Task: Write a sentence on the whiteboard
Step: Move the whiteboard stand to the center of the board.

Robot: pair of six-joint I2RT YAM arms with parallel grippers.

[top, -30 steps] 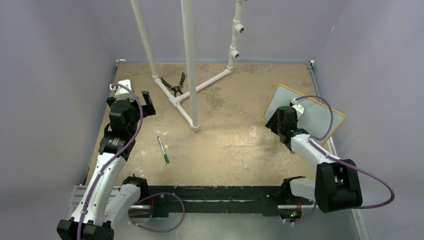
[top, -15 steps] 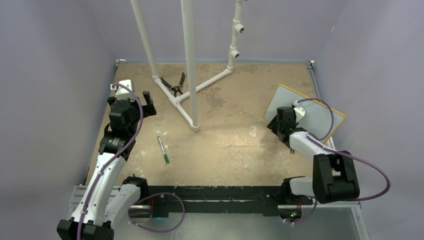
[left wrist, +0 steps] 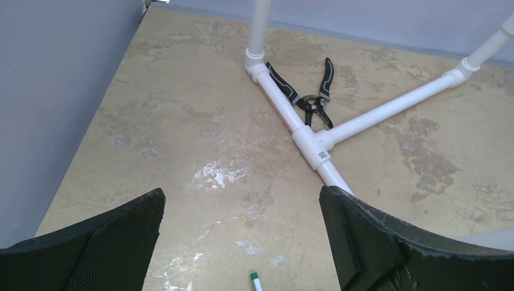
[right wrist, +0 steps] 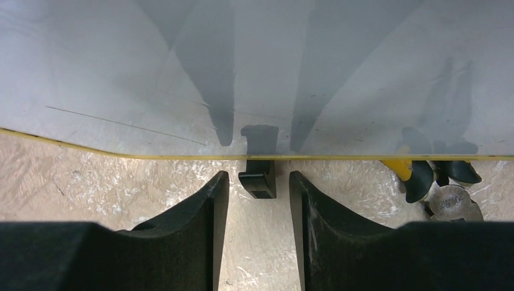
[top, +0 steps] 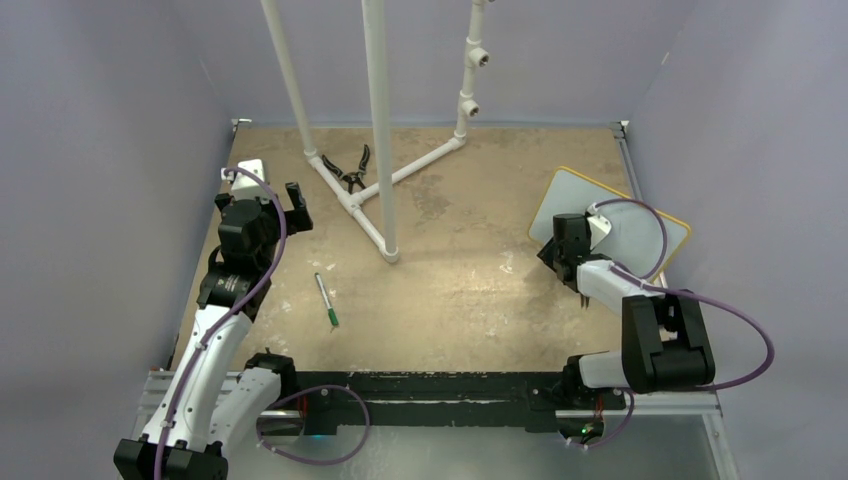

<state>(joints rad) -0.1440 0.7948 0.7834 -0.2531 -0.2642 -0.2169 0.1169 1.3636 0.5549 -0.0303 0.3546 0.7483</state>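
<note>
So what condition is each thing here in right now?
whiteboard: blank, no writing visible.
marker: lying on the table, untouched.
pliers: lying by the white pipe, handles spread.
left end effector: open, empty.
right end effector: open, either side of the whiteboard's black foot, not gripping.

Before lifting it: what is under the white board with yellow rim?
Under the white board, at its near edge, show a small black foot and a yellow-and-black tool end; anything further beneath is covered.
</note>
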